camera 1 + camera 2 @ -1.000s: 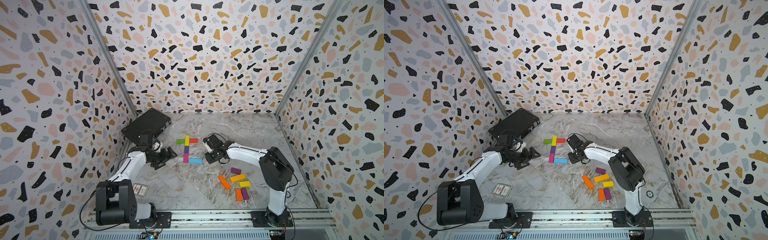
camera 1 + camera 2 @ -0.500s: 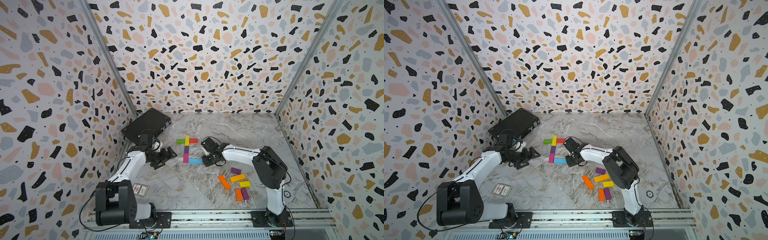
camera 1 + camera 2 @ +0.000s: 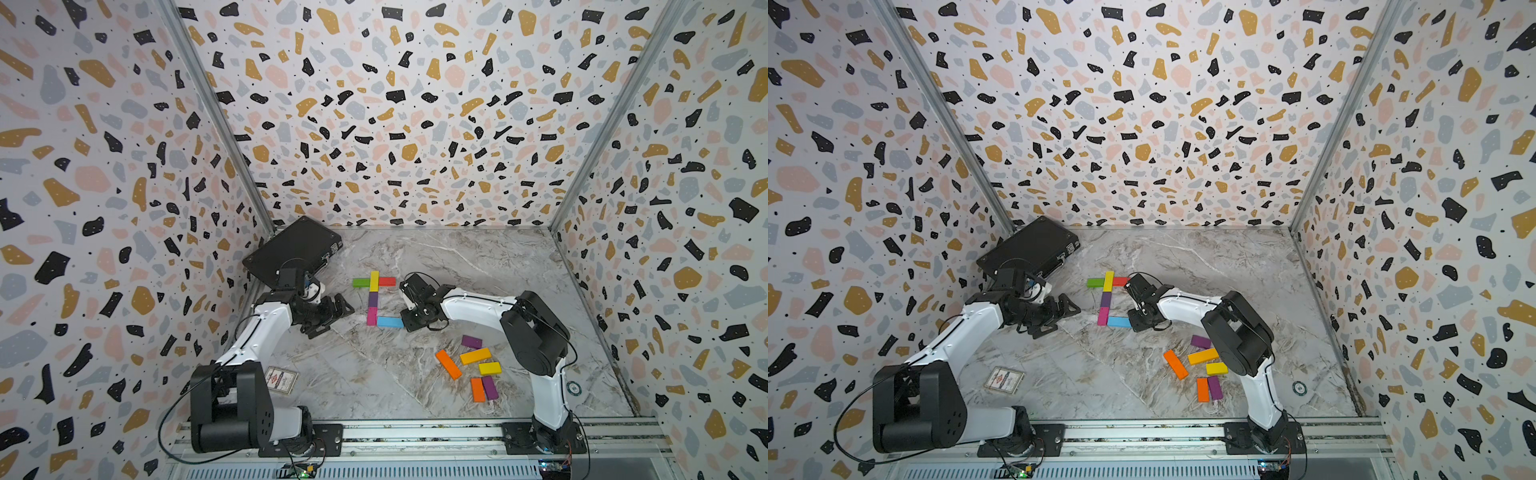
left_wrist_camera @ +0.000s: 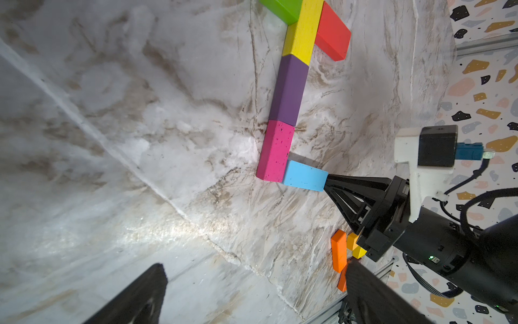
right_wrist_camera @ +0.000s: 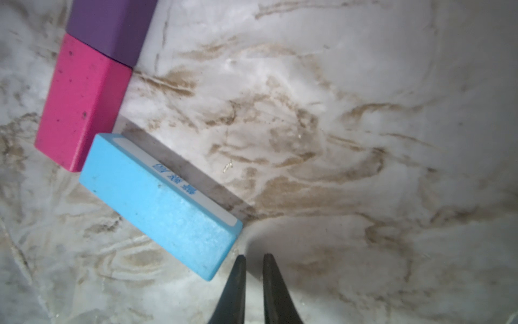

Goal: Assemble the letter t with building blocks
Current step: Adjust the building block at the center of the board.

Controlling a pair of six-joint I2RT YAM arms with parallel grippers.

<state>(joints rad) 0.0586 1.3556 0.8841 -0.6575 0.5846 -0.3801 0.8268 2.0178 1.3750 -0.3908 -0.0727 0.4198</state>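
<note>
On the marble floor a green block (image 3: 360, 283), an upright yellow block (image 3: 374, 281) and a red block (image 3: 387, 281) form a crossbar. Below them a purple block (image 3: 372, 299) and a pink block (image 3: 371, 316) form a stem. A blue block (image 3: 390, 322) lies crosswise at the pink one's lower right. My right gripper (image 3: 405, 324) is shut with nothing in it, its tips (image 5: 254, 256) at the blue block's (image 5: 159, 202) right end. Left of the stem my left gripper (image 3: 332, 321) stands open and empty, wide in its wrist view (image 4: 252, 294).
Several loose blocks lie at the front right, among them a purple one (image 3: 471, 341), an orange one (image 3: 448, 364) and a yellow one (image 3: 489, 368). A black case (image 3: 293, 251) leans in the back left corner. A card (image 3: 281, 380) lies near the left arm's base.
My right gripper has moved a little to the left, from just right of the blue block to its right end. The left arm and the blocks have stayed put.
</note>
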